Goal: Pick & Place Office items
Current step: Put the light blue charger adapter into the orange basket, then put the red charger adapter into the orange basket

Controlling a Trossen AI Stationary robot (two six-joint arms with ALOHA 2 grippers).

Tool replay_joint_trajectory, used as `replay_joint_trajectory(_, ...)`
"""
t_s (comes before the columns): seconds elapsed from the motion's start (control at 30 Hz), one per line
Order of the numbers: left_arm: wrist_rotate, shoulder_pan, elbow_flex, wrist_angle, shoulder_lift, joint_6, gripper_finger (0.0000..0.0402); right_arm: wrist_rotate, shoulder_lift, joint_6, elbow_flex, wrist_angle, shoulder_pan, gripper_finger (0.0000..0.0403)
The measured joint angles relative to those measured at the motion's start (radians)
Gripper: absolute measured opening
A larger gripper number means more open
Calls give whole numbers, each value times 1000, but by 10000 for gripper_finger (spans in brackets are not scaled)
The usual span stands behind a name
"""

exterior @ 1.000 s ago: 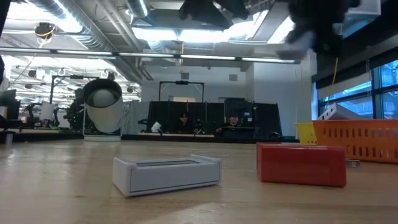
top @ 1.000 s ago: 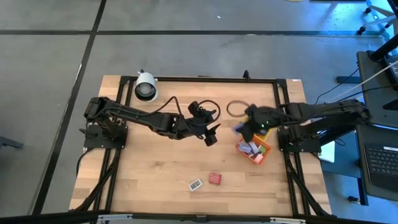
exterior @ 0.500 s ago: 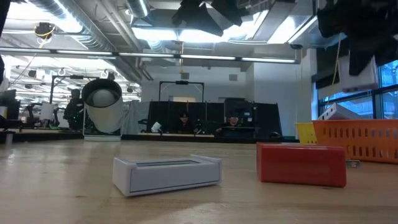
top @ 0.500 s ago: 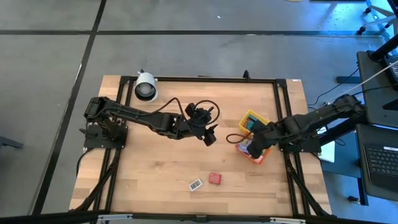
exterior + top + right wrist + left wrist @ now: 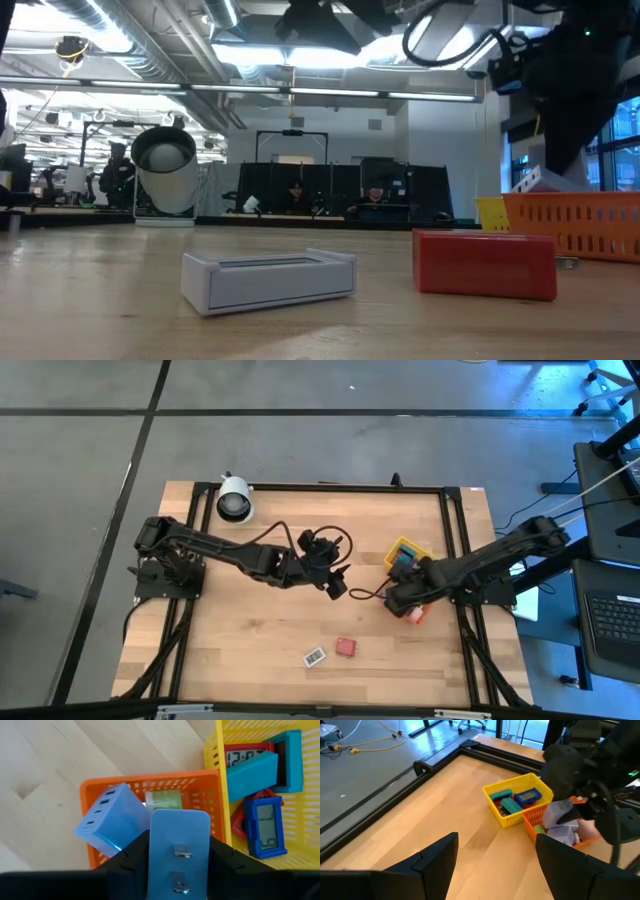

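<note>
My right gripper point(image 5: 179, 851) hangs over the orange bin point(image 5: 92, 790) on the table's right side and is shut on a lavender plug block point(image 5: 178, 827). In that bin lie a lavender multi-port block point(image 5: 107, 825) and a green piece point(image 5: 163, 798). The yellow bin point(image 5: 404, 549) beside it holds teal, red and blue pieces. My left gripper point(image 5: 337, 584) hovers open over the table's middle. A red block point(image 5: 346, 647) and a grey-white piece point(image 5: 314, 657) lie flat on the wood near the near edge. My right gripper pinches the lavender plug block between its two fingers, one on each long side point(image 5: 155, 845). The fingers come from above, pointing down. The block's face with two metal prongs point(image 5: 181, 852) is turned toward the wrist camera. It hangs lifted clear above the orange bin.
A white cylinder with a dark lens face point(image 5: 235, 500) stands at the table's far left corner. A black metal frame point(image 5: 330, 488) runs round the tabletop. A black cable loop point(image 5: 365, 595) hangs by my right gripper. Bare wood lies between the left arm and the near edge.
My right gripper, carrying the lavender block, has swung from beside the yellow bin toward the table's near edge and come down over the orange bin. The yellow bin, earlier covered by the arm, now shows. My left gripper has stayed almost in place.
</note>
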Motion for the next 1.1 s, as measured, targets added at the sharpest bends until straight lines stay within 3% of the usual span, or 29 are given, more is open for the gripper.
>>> replay_joint_trajectory(0.43, -2, -29, 0, -1, 0, -7, 262, -7, 20, -47, 0, 2, 0, 147)
replay_joint_trajectory(0.67, 49, -30, 0, -18, 0, -72, 262, -60, 14, -52, 0, 1, 0, 203)
replay_joint_trajectory(0.9, 217, -30, 0, -134, 0, -158, 262, -93, -3, -48, 41, -70, 0, 264)
replay_joint_trajectory(1.1, 411, -38, 0, -268, 0, -234, 262, -74, -5, -53, 166, -141, 32, 270)
